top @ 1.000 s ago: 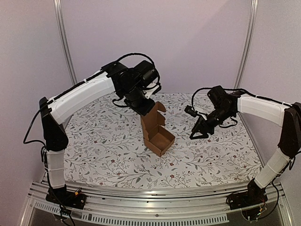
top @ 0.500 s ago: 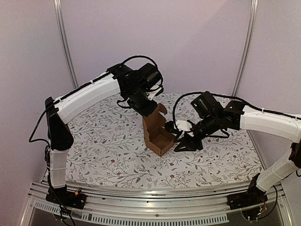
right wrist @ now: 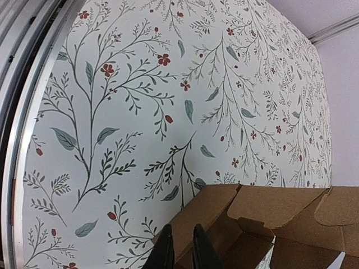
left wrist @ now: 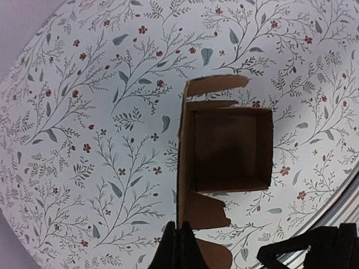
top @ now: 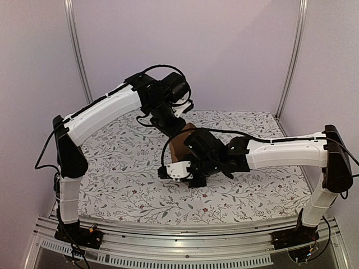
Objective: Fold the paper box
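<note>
**boxnoob:** Where's the paper box (left wrist: 227,148) sitting right now? I'm only seeing a brown sliver from the overhead camera.

**yamfan:** It's sitting around the middle of the table (left wrist: 84,140), open side up, on that leafy print with the little red flowers. The right arm is covering most of it from above. The walls are standing up as a neat square tub. The lid panel (left wrist: 183,168) is rising along one side, with rounded tuck flaps (left wrist: 216,87) hanging off its ends.

**boxnoob:** And the hands?

**yamfan:** The left hand (left wrist: 179,249) is coming down from above, fingers pressed together on the lid panel's top edge. I reckon it's pinching it so the tub isn't skating around on the cloth. The right hand (right wrist: 182,252) is reaching in low at the near wall's corner, fingers almost together with a thin gap. (Whether it's actually clamping cardboard or just nosing up to it, I can't tell.)

**boxnoob:** Material?

**yamfan:** Plain matte brown card, thin, with crisp creases. I'm guessing it's light and springy, so those flaps are probably wanting to pop back.
</note>
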